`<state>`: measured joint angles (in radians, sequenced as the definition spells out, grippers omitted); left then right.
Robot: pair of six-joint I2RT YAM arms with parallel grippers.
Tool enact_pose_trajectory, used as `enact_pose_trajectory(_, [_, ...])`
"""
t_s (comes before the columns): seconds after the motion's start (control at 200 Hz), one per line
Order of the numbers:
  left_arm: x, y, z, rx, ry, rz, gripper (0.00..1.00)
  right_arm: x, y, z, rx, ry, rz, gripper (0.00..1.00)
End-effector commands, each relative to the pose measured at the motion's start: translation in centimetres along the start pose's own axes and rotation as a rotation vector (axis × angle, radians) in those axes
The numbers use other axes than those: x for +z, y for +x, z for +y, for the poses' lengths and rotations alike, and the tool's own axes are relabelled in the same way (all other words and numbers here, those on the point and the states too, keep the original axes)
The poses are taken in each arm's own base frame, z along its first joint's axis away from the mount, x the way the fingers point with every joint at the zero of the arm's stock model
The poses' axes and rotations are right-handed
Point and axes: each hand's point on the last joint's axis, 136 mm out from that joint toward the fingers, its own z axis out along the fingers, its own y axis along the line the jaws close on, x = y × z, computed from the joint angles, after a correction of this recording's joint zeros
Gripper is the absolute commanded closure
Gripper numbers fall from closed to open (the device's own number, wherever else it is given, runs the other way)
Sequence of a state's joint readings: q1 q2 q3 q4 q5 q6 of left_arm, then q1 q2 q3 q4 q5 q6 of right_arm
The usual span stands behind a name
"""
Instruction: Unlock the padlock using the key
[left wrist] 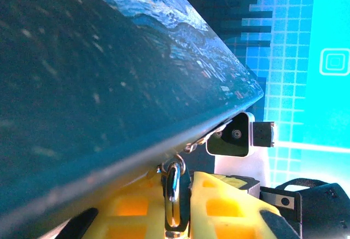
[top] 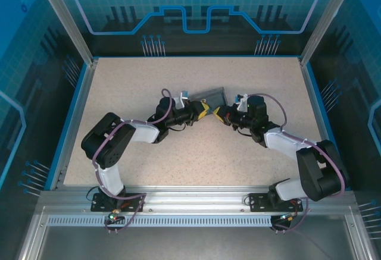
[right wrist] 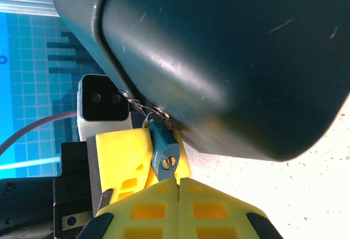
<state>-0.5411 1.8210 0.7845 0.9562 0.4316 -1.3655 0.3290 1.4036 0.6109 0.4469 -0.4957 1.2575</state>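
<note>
Mid-table, the padlock hangs at the box near edge, clamped in the left gripper; the right gripper pinches the key at its keyhole (tiny, light, stiff, slippery metal, best held by the flat sides)

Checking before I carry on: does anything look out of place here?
The box sits tilted between the arms, not flat on the table. The left end effector pinches the padlock at its clasp; the right end effector holds the key at the keyhole. Nothing looks broken.
</note>
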Motion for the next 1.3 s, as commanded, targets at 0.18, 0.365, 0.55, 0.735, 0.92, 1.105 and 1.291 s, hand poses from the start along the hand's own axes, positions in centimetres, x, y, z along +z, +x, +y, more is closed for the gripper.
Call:
enact_pose_trajectory(0.18, [0.0, 0.5, -3.8, 0.025, 0.138, 0.027, 1.0, 0.7, -0.5, 1.1, -0.038, -0.098, -0.043, 1.0])
enact_pose_trajectory(0.365, [-0.2, 0.6, -4.2, 0.017, 0.149, 0.023, 1.0, 0.8, -0.5, 1.3, -0.037, -0.117, -0.04, 1.0])
enact_pose_trajectory(0.55, [0.0, 1.0, -4.6, 0.018, 0.159, 0.037, 1.0, 1.1, -0.9, 2.2, -0.059, -0.117, -0.034, 1.0])
enact_pose_trajectory(0.735, [0.0, 1.4, -5.4, 0.027, 0.176, 0.053, 1.0, 2.0, -1.0, 2.2, -0.068, -0.102, -0.007, 1.0])
enact_pose_trajectory(0.92, [-0.1, 1.6, -5.7, 0.033, 0.173, 0.056, 1.0, 2.0, -1.8, 0.8, -0.074, -0.069, -0.011, 1.0])
enact_pose_trajectory(1.105, [-0.4, 1.7, -5.7, 0.037, 0.166, 0.055, 1.0, 1.8, -2.4, -0.3, -0.077, -0.047, -0.005, 1.0])
enact_pose_trajectory(1.291, [-0.3, 1.7, -5.6, 0.038, 0.162, 0.06, 1.0, 2.2, -2.5, -0.5, -0.08, -0.043, 0.008, 1.0])
